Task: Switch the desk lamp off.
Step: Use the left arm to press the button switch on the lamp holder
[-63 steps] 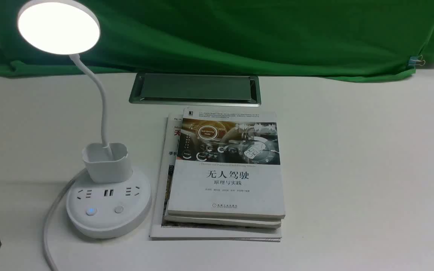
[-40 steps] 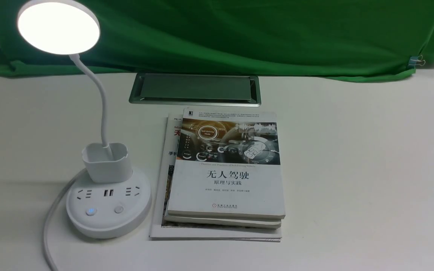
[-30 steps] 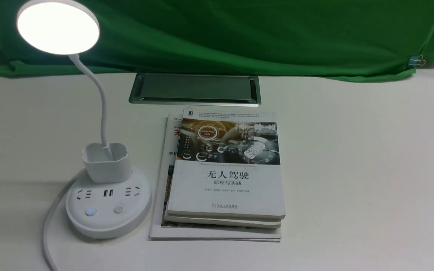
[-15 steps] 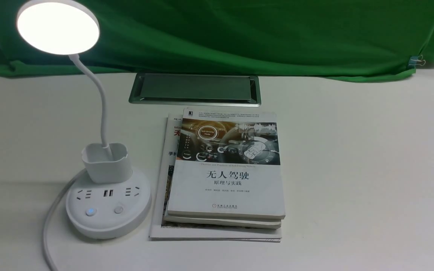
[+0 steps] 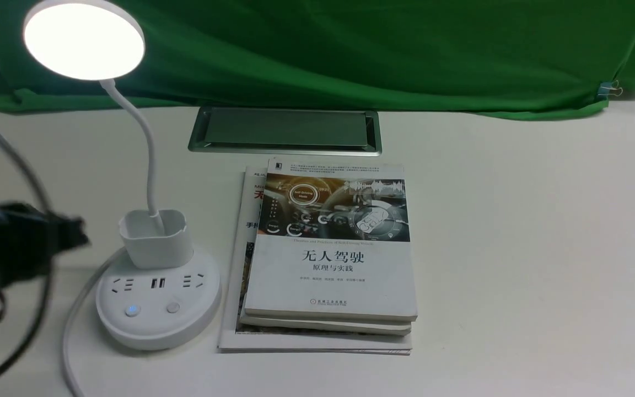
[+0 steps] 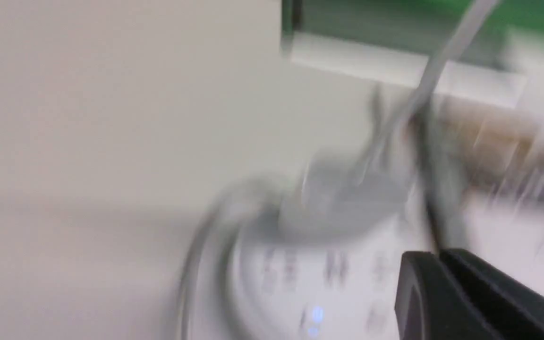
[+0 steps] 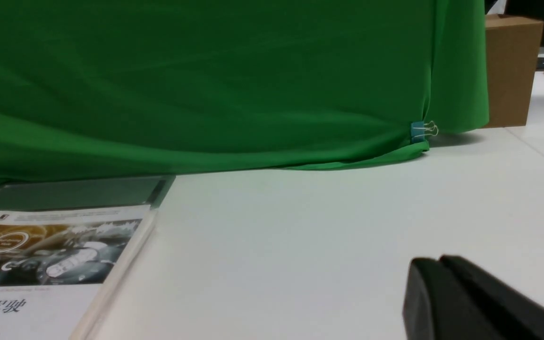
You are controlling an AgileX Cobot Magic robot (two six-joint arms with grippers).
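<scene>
Glowing in the front view, the white desk lamp with a flat round disc head (image 5: 84, 41) stands towards the robot's left, beside a stack of paperback books (image 5: 331, 275). Its round white base carries a blue-lit round button (image 5: 133, 310) and an unlit round button (image 5: 173, 307). The blurred black left arm (image 5: 25, 237), with a looping black cable (image 5: 33, 182), is near the base, apart from both buttons. The press seems yet to be made; a sideways approach could let the cable snag the neck or cup and tip the lamp.

In the left wrist view, the dark-fingered left gripper (image 6: 437, 255) has its tips together, seemingly clenched on nothing. Blur hides its exact clearance. Coming down off-centre could miss the blue-lit button or hit the other one, while too hard or slanted a push might slide the base.

In the right wrist view, the dark right gripper (image 7: 437, 259) also looks closed, gripping nothing, over the white table (image 7: 300, 226). It poses little risk unless it swings towards the books.
</scene>
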